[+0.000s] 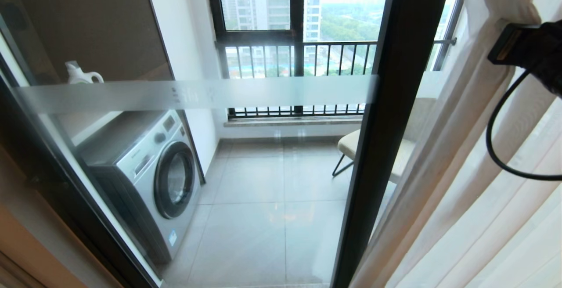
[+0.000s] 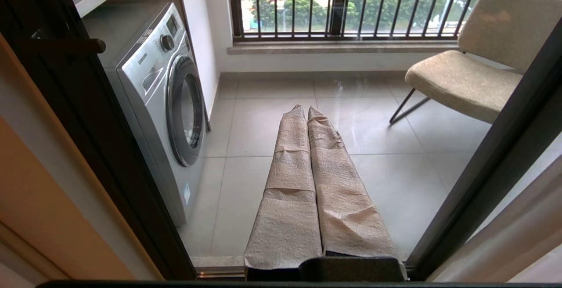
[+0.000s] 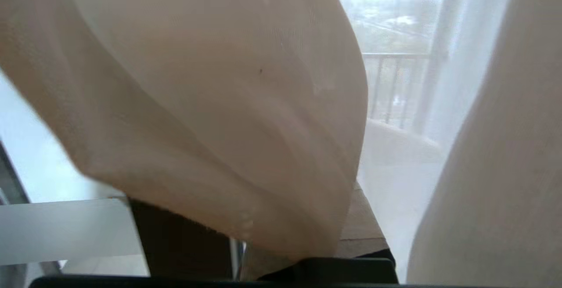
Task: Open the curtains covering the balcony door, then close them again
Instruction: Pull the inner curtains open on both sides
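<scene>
The balcony door's dark frame (image 1: 395,103) and its glass with a frosted band (image 1: 197,92) fill the head view, uncovered on the left. The cream sheer curtains (image 1: 474,191) hang bunched at the right. My right gripper (image 1: 496,37) reaches into them at the upper right, where the fabric is drawn in tight. In the right wrist view the sheer curtains (image 3: 197,103) run down into its shut fingers and look pinched between them. My left gripper (image 2: 306,109) is shut and empty, held low in front of the glass.
Behind the glass are a silver washing machine (image 1: 149,169) at the left with a white detergent bottle (image 1: 81,75) above it, a beige chair (image 1: 355,143) at the right, and a farther window with a barred railing (image 1: 298,55). A black cable (image 1: 491,138) loops below my right wrist.
</scene>
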Available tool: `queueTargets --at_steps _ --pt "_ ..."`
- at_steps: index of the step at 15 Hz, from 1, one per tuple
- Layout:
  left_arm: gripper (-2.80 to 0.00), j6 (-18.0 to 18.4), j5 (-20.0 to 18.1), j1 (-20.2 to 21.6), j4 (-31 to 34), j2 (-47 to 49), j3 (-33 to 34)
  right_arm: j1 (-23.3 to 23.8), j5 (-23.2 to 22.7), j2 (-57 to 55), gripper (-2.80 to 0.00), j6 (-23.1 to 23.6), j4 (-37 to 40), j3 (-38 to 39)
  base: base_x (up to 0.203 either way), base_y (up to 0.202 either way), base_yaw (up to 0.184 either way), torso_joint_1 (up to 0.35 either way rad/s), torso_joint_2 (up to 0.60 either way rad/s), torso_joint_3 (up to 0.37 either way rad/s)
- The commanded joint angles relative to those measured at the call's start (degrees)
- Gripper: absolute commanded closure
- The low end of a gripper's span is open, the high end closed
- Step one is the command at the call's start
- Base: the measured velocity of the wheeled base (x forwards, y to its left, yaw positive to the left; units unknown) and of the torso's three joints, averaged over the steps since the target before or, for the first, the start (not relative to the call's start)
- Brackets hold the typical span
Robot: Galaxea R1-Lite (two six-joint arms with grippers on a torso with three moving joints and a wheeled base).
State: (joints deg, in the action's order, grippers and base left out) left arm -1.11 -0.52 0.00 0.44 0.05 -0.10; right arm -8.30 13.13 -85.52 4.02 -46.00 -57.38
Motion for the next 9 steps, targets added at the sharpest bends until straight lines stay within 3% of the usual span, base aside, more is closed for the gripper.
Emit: queueTargets --at_steps 1,9 --pt "0.00 0.0 0.0 0.0 0.0 0.0 0.0 2.7 -0.4 2.8 0.00 -0.1 -0.2 2.6 0.000 0.000 0.000 0.000 0.00 0.000" --pt "0.00 0.0 0.0 0.0 0.0 0.0 0.0 3.8 -0.4 4.8 0.00 -0.3 -0.5 6.5 0.000 0.000 0.000 0.000 0.00 0.000"
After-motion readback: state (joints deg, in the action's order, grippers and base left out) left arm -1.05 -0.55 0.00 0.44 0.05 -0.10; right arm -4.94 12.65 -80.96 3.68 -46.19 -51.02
